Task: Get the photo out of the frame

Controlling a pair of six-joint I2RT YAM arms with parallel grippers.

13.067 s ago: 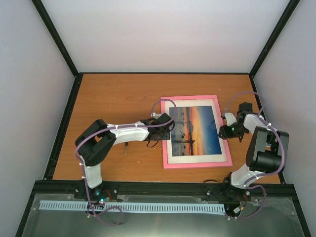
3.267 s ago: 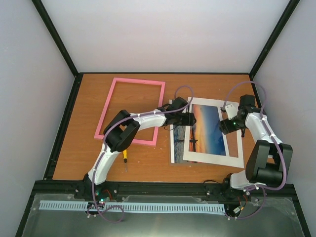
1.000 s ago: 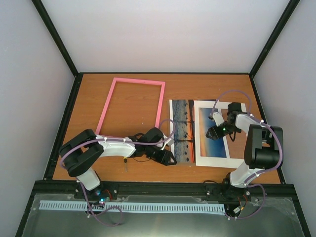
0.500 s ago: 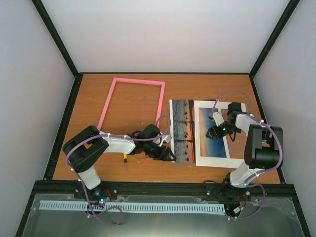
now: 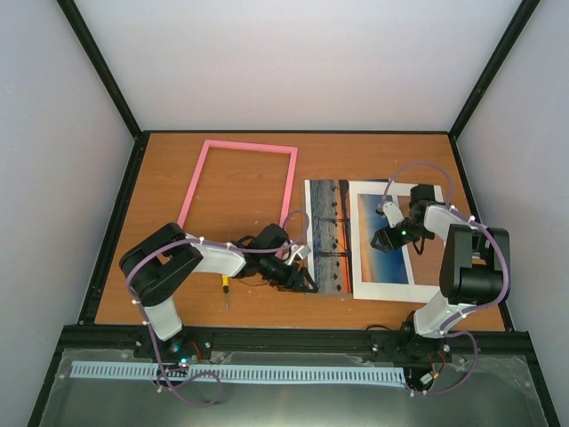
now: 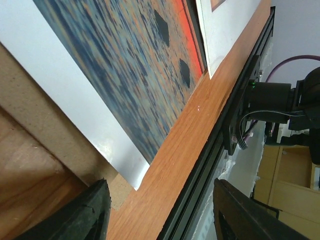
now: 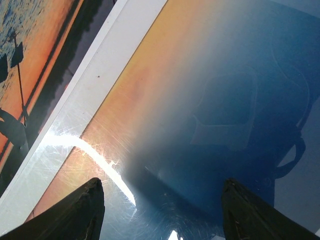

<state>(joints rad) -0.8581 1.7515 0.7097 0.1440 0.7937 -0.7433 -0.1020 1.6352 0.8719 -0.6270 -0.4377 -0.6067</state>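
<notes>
The frame (image 5: 249, 146), thin and pink, lies empty at the back left of the table. The photo (image 5: 325, 236) lies flat in the middle, its right part under a white mat (image 5: 382, 283) with a glossy, scratched cover. In the left wrist view the photo (image 6: 125, 65) rests on a brown backing board (image 6: 30, 115). My left gripper (image 5: 300, 281) (image 6: 160, 215) stands open, low at the photo's near-left corner, nothing between its fingers. My right gripper (image 5: 384, 237) (image 7: 162, 215) is open, close above the glossy blue area inside the mat (image 7: 100, 85).
A small yellow-handled screwdriver (image 5: 225, 285) lies on the table left of my left gripper. The black table edge rail (image 6: 240, 100) runs just beyond the photo's near side. White walls enclose the table on three sides.
The left arm has drawn its elbow in toward the photo's near-left corner, and its jaws are as open as before. The right arm, photo, mat and frame have also moved.
</notes>
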